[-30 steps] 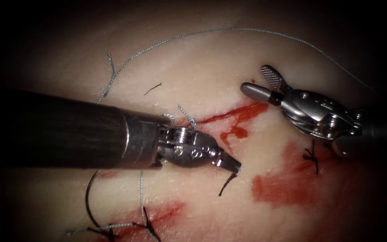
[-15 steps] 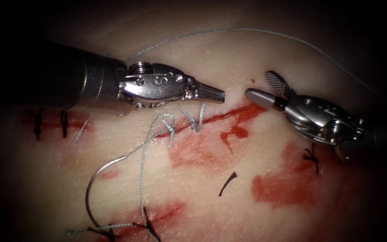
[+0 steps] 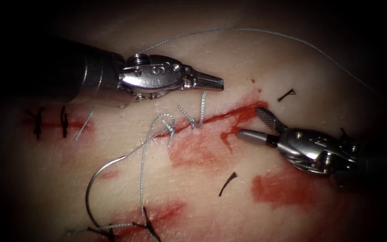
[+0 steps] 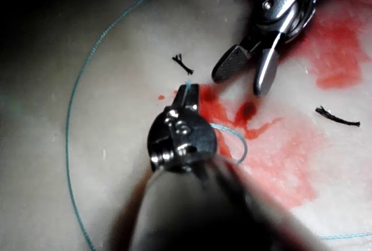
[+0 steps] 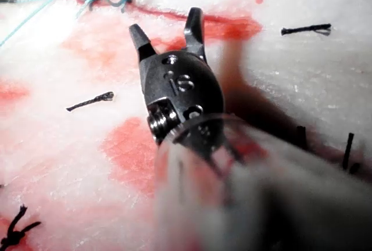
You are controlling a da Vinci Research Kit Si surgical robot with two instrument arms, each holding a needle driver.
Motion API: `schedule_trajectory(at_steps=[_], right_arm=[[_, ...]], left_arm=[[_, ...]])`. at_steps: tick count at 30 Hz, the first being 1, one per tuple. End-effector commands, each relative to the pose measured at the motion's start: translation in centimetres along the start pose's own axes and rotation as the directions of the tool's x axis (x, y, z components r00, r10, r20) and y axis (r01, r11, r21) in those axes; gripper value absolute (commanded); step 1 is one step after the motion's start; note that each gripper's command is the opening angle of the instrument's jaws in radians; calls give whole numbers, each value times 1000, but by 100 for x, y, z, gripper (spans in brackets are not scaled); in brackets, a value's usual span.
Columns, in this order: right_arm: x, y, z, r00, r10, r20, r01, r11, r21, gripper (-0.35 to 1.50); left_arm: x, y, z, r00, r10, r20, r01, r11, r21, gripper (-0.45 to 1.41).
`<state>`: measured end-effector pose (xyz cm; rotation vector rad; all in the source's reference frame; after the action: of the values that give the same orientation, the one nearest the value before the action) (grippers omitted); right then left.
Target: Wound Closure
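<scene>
We see the curved needle (image 3: 96, 188) lying free on the tissue (image 3: 256, 54), below the cut (image 3: 222, 117) and well left of its red end, with neither tool on it; whether its lower end sits in the tissue we cannot tell. Pale thread (image 3: 145, 148) runs up from it to short knotted ends at the cut, and a long strand arcs across the top. The left tool (image 3: 211, 82) hovers just above those ends, jaws closed on one of them. The right tool (image 3: 254, 123) stands with jaws apart and empty at the cut's right end, over red fluid (image 3: 283, 188). Dark cut ends of thread (image 3: 227, 183) lie nearby.
</scene>
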<state>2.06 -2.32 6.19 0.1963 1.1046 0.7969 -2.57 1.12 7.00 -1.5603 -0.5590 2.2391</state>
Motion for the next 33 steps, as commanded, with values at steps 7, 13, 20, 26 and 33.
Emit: schedule_trajectory(at_steps=[7, 13, 20, 26, 33], right_arm=[[9, -31, 38, 994, 68, -91, -67, 998, 17, 126], [15, -41, 67, 984, 84, -160, -83, 996, 14, 128], [13, -39, 85, 976, 79, -201, -80, 997, 7, 130], [9, -30, 99, 976, 75, -204, -78, 997, -4, 130], [0, -29, 115, 976, 64, -207, -68, 998, -13, 133]], left_arm=[[0, -3, 6, 999, 42, 2, -42, 999, 14, -45], [3, -3, 7, 996, 84, 2, -84, 996, 20, -45], [4, -2, 6, 996, 93, 3, -93, 995, 27, -45], [7, 2, 6, 995, 95, 3, -96, 995, 26, -45], [8, 3, 7, 996, 94, 2, -94, 995, 21, -45]])
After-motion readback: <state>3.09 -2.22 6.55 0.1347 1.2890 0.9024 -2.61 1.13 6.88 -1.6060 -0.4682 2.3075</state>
